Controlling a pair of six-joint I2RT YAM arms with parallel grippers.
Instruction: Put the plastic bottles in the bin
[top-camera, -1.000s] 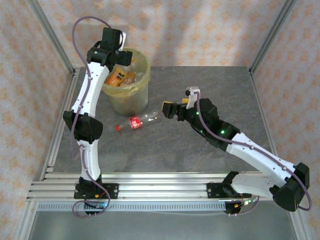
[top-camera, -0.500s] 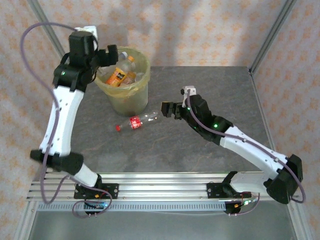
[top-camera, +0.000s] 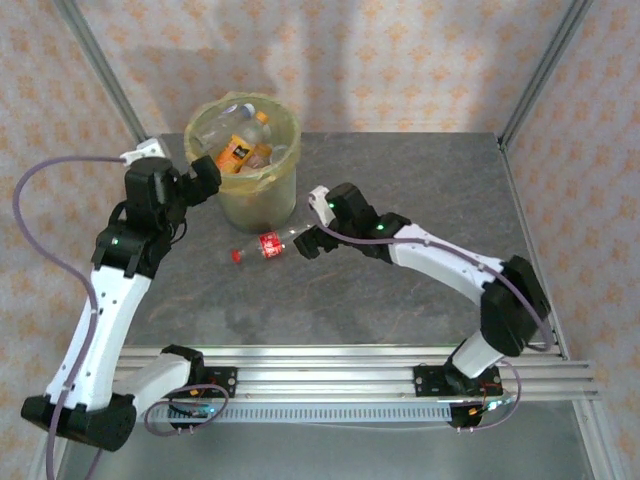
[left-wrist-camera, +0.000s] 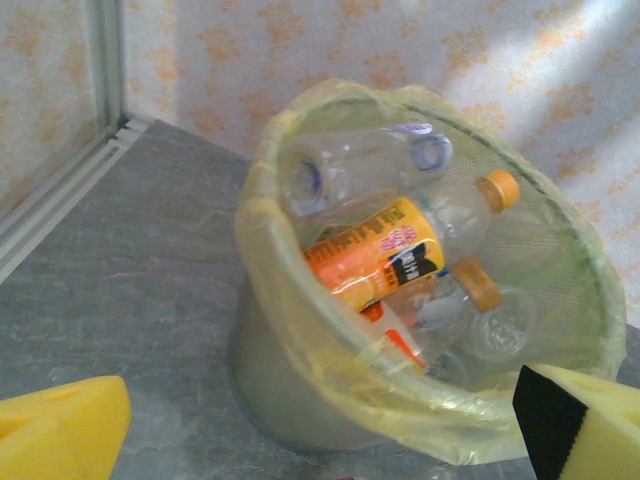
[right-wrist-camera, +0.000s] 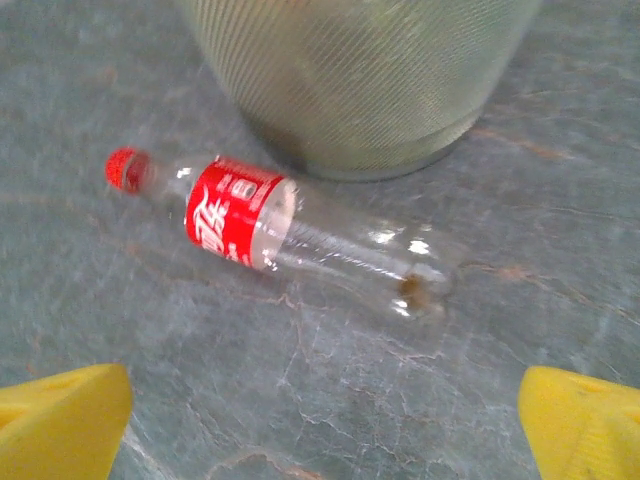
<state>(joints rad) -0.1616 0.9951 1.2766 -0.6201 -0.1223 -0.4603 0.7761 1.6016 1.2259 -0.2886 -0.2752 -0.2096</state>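
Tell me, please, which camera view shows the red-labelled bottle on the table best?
The right wrist view: the red-labelled bottle lies close and whole, red cap to clear base, beside the bin. The top external view shows it small.

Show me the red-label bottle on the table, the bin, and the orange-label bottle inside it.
red-label bottle (right-wrist-camera: 235, 212), right wrist view, on its red label.
bin (left-wrist-camera: 258, 215), left wrist view, on its left rim.
orange-label bottle (left-wrist-camera: 370, 250), left wrist view, on its orange label.
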